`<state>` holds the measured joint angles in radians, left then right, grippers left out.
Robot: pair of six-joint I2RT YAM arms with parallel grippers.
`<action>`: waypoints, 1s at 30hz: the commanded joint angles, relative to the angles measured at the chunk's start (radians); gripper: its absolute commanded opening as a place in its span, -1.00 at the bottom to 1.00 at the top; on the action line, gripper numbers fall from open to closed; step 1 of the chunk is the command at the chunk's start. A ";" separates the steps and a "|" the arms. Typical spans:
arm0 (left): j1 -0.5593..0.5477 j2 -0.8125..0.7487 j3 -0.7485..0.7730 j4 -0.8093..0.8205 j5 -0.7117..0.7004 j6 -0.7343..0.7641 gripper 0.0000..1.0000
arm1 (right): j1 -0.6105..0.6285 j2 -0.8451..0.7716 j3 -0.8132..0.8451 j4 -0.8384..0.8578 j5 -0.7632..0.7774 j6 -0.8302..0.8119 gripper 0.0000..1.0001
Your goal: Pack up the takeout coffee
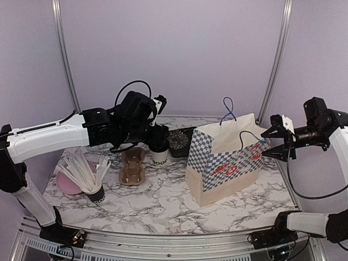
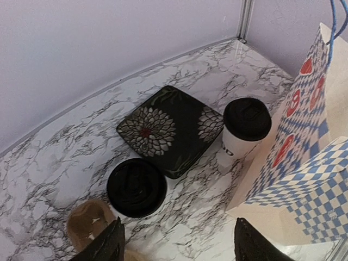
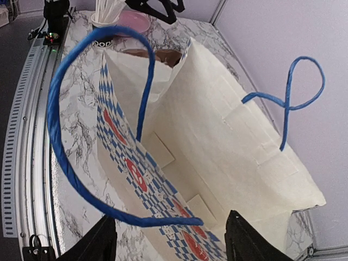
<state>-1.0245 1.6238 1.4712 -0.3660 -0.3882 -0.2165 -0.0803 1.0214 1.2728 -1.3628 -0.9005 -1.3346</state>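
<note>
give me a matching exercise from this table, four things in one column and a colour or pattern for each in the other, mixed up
Things
1. paper bag
2. cup tray
3. square plate
4. coffee cup

Colours
a. white with a black lid
b. plain brown
c. blue and white checks with red marks
d. black with a flower pattern

Pairs: 1-c, 2-b, 3-d, 4-a
</note>
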 commanded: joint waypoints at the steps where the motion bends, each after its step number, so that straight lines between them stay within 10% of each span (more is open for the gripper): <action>1: 0.083 -0.040 0.014 -0.352 0.006 -0.068 0.30 | 0.008 0.020 0.119 -0.009 -0.178 0.083 0.31; 12: 0.195 0.082 -0.003 -0.490 0.242 0.039 -0.26 | 0.008 0.032 0.118 0.071 -0.320 0.150 0.25; 18: 0.193 0.182 -0.012 -0.496 0.145 0.085 -0.56 | 0.008 0.008 0.080 0.079 -0.295 0.154 0.24; 30: 0.147 0.323 -0.039 -0.495 0.127 0.182 -0.63 | 0.010 0.024 0.056 0.103 -0.282 0.156 0.23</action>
<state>-0.8520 1.9152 1.4513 -0.8227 -0.2554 -0.0826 -0.0795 1.0409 1.3247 -1.2785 -1.1774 -1.1961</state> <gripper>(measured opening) 0.184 0.618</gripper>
